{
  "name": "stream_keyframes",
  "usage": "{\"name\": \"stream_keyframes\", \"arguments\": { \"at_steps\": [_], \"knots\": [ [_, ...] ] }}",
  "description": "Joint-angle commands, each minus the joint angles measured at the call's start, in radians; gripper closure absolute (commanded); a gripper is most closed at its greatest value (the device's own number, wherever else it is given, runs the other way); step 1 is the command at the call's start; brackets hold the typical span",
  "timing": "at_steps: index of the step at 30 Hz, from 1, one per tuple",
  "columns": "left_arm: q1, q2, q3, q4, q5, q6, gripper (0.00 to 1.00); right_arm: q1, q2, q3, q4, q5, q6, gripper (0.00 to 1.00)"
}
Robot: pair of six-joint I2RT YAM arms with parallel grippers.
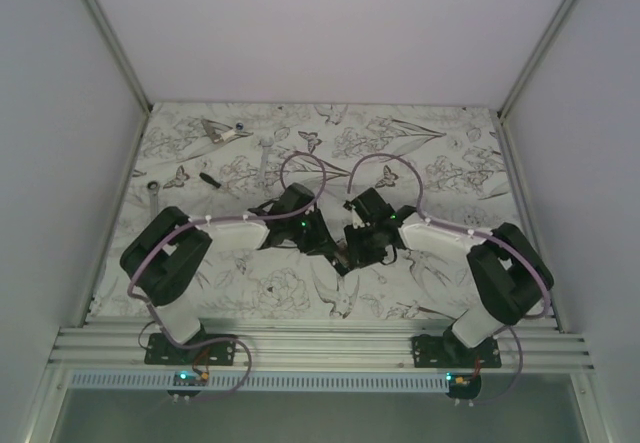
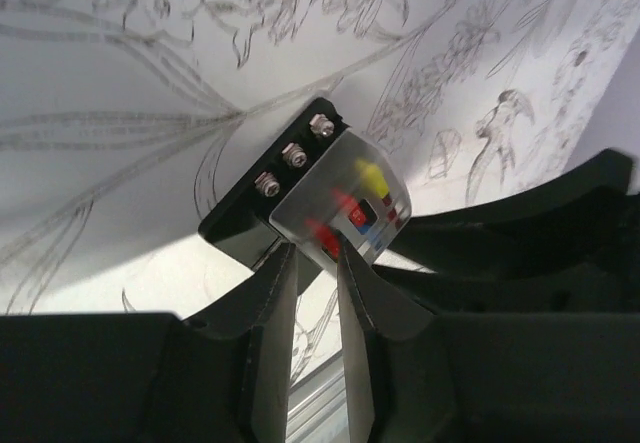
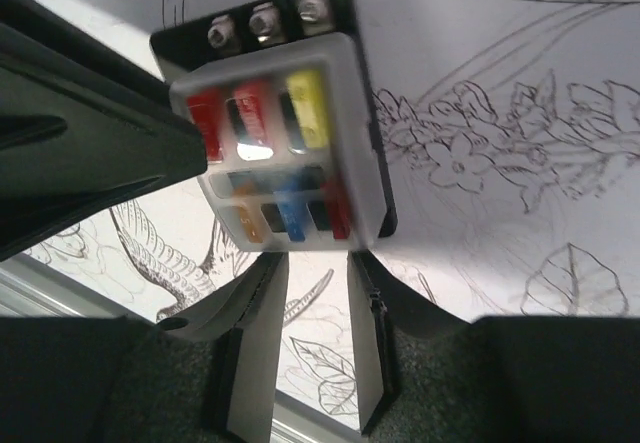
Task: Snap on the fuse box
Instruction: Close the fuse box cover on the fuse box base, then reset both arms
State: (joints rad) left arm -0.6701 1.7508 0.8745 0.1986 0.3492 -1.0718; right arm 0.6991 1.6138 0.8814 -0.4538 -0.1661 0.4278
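Left wrist view shows my left gripper [image 2: 313, 251] nearly closed, its tips opening at one edge of the fuse box [image 2: 335, 198]. My right gripper [image 3: 316, 261] is part-spread, tips at the box's near end; I cannot tell whether it clamps. The box rests on the printed table cover [image 1: 440, 163]. Its long axis runs away from my right gripper, with the screw terminals [image 3: 262, 23] farthest.

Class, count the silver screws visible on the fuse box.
3. One row along the black edge of the fuse box: left screw, middle screw, right screw in the right wrist view. Its opposite edge is in view and has no screws.
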Motion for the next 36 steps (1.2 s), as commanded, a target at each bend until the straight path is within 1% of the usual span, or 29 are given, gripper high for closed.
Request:
{"name": "stream_keyframes", "arguments": {
  "at_steps": [1,3,5,8,9,13,15,16,17,19,22,25,28,29,30,31,33,34,36],
  "knots": [
    [-0.065,-0.021,-0.032,-0.262,-0.097,0.071,0.71,0.006,-0.108,0.004,0.091,0.068,-0.022,0.61],
    [-0.065,-0.054,0.007,-0.292,-0.111,0.092,0.64,0.007,-0.143,-0.002,0.085,0.077,-0.027,0.59],
    [-0.064,-0.090,0.032,-0.312,-0.128,0.111,0.54,0.008,-0.177,-0.012,0.080,0.096,-0.036,0.54],
    [-0.054,-0.161,0.027,-0.322,-0.156,0.127,0.46,0.001,-0.242,-0.036,0.076,0.150,-0.051,0.47],
    [-0.050,-0.198,0.018,-0.326,-0.171,0.133,0.42,-0.004,-0.265,-0.047,0.076,0.177,-0.053,0.43],
    [-0.017,-0.320,-0.045,-0.370,-0.267,0.178,0.23,-0.051,-0.388,-0.109,0.122,0.343,-0.063,0.24],
    [0.011,-0.392,-0.077,-0.409,-0.339,0.212,0.10,-0.095,-0.460,-0.155,0.171,0.426,-0.075,0.13],
    [0.030,-0.430,-0.099,-0.428,-0.376,0.234,0.05,-0.119,-0.497,-0.178,0.208,0.462,-0.084,0.07],
    [0.053,-0.464,-0.114,-0.450,-0.423,0.258,0.02,-0.139,-0.531,-0.210,0.240,0.530,-0.097,0.01],
    [0.120,-0.564,-0.143,-0.485,-0.488,0.306,0.00,-0.177,-0.586,-0.261,0.318,0.648,-0.121,0.01],
    [0.258,-0.656,-0.187,-0.500,-0.566,0.377,0.00,-0.263,-0.612,-0.318,0.438,0.723,-0.154,0.00],
    [0.384,-0.710,-0.213,-0.498,-0.688,0.447,0.00,-0.347,-0.573,-0.361,0.553,0.766,-0.137,0.01],
    [0.477,-0.718,-0.230,-0.465,-0.805,0.509,0.00,-0.397,-0.505,-0.452,0.779,0.804,-0.146,0.01],
    [0.511,-0.712,-0.242,-0.437,-0.828,0.531,0.00,-0.417,-0.488,-0.435,0.769,0.793,-0.140,0.01],
    [0.544,-0.704,-0.255,-0.401,-0.845,0.550,0.00,-0.427,-0.473,-0.436,0.801,0.802,-0.158,0.01],
    [0.581,-0.693,-0.267,-0.367,-0.851,0.561,0.00,-0.431,-0.456,-0.452,0.872,0.816,-0.187,0.01],
    [0.639,-0.679,-0.300,-0.268,-0.861,0.590,0.00,-0.443,-0.427,-0.532,1.083,0.827,-0.253,0.01],
    [0.659,-0.673,-0.326,-0.197,-0.860,0.621,0.00,-0.462,-0.404,-0.567,1.163,0.832,-0.249,0.01],
    [0.682,-0.641,-0.380,-0.024,-0.854,0.703,0.00,-0.510,-0.364,-0.606,1.253,0.812,-0.216,0.01]
  ]
}}
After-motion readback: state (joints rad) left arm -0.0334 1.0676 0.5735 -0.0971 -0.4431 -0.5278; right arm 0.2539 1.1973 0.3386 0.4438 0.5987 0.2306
